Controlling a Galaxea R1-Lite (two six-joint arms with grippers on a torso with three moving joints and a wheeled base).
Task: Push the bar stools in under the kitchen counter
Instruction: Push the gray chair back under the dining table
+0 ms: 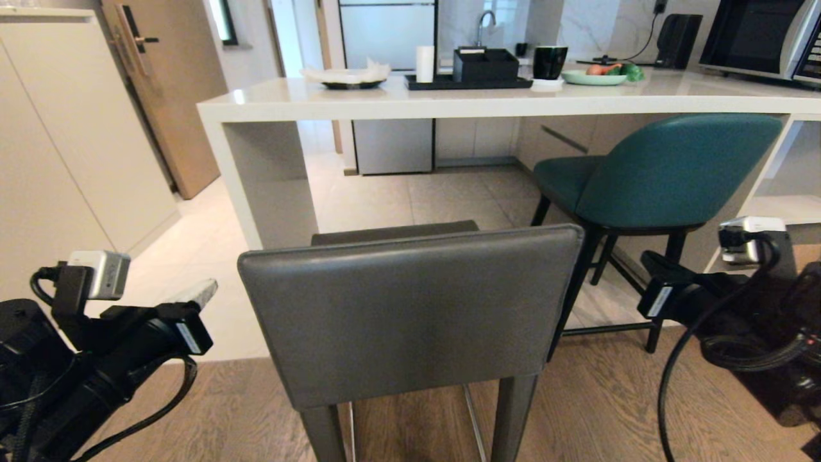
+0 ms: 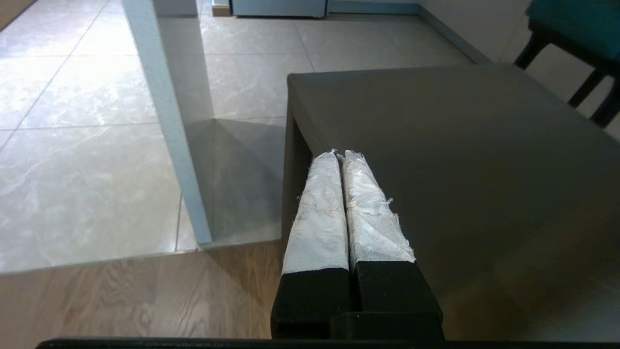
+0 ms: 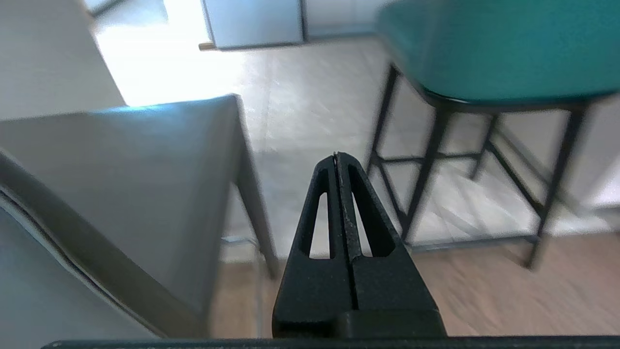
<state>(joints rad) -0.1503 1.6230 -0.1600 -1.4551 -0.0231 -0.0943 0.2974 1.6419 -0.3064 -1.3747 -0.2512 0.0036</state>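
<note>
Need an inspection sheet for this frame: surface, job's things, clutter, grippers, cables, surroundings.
Surface: kitchen counter, white top; wood floor meets tile beneath.
Job's things: grey stool out in front of the counter; teal stool seat partly under it.
Clutter: dish, black tray, cup, plate of vegetables.
Grippers: left gripper shut, empty, beside the grey stool's back; right gripper shut, empty, between the stools.
Cables: black cable looping off the right arm.
Surroundings: door, microwave, sink tap.

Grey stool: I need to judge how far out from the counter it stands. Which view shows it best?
The head view: the grey stool shows whole-backed before the counter. The left wrist view shows only its seat, the right wrist view a blurred side.
</note>
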